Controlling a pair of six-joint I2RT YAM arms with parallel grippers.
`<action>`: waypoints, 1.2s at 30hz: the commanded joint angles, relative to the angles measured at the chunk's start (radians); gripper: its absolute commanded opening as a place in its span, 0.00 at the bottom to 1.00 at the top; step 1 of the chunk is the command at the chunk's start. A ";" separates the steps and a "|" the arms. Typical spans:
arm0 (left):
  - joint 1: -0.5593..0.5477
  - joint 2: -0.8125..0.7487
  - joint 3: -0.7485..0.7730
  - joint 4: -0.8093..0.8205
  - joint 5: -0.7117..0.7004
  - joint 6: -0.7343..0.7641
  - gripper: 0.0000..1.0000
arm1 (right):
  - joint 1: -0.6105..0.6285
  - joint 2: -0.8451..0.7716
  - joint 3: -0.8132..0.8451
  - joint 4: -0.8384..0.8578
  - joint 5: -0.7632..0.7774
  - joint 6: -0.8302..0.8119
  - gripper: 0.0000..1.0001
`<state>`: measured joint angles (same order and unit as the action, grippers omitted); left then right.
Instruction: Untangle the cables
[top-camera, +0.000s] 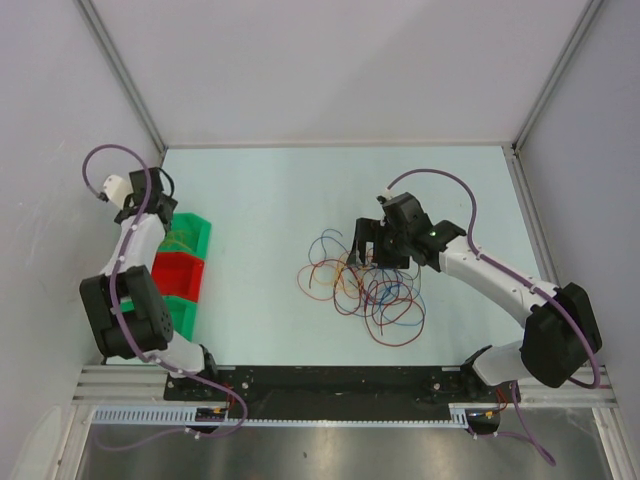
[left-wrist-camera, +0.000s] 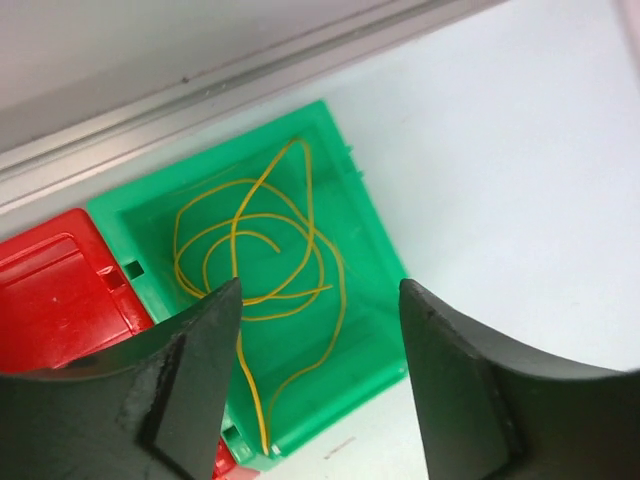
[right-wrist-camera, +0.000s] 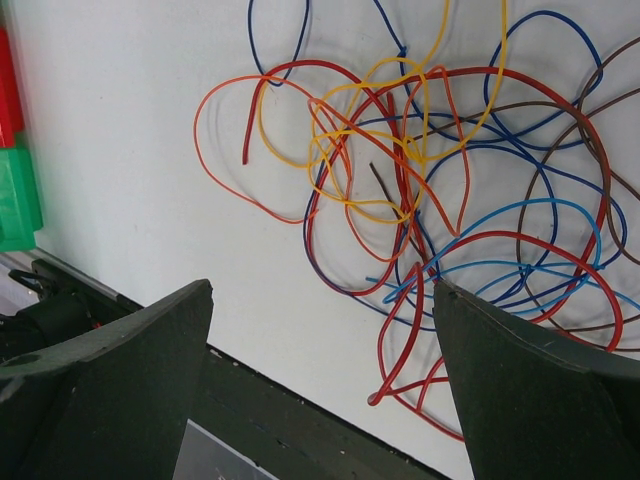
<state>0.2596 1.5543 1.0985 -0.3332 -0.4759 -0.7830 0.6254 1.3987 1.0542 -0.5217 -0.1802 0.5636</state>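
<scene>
Dark finger pads (left-wrist-camera: 190, 390) of the left gripper (left-wrist-camera: 318, 375) fill the lower edge of the left wrist view; jaws stand parted with nothing between them, poised above a green plastic bin (left-wrist-camera: 370, 240).

Pale mint desk (top-camera: 260, 190): carries all items; enclosed by white walls with aluminium framing.

Right arm, white with black joints (top-camera: 500, 280): reaches in over the middle of the desk. Right gripper (top-camera: 372, 245): jaws wide apart, empty, hovering over the upper middle part of the wire heap; whether the fingertips touch any strand cannot be told.

Left arm (top-camera: 135, 270): bent over the bins at the desk's left edge, hiding part of them from above.

Bin row: green bin, red plastic bin (top-camera: 180, 272), second green bin (top-camera: 182, 312) mostly hidden behind the arm.

Thin curly cables (top-camera: 365, 290): tangled pile of red, orange, yellow, blue and brown strands lying at desk centre, right of the bins; the right wrist view cuts off the heap's right side.

Single yellow wire (left-wrist-camera: 260, 250): coiled loosely inside the green bin; part of it is hidden behind the left pad.
</scene>
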 joint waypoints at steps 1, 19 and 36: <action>0.007 -0.115 0.073 -0.036 0.035 0.031 0.73 | 0.002 -0.038 0.023 0.003 0.025 0.015 0.96; -0.379 -0.465 0.015 -0.145 0.332 0.269 1.00 | 0.112 -0.130 0.095 -0.198 0.252 0.219 0.94; -0.770 -0.508 -0.238 -0.107 0.387 0.252 0.95 | 0.143 -0.124 0.095 -0.181 0.478 0.200 0.94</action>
<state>-0.4633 1.0130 0.9154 -0.4805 -0.0994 -0.5156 0.7868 1.2457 1.1114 -0.7521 0.2070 0.7918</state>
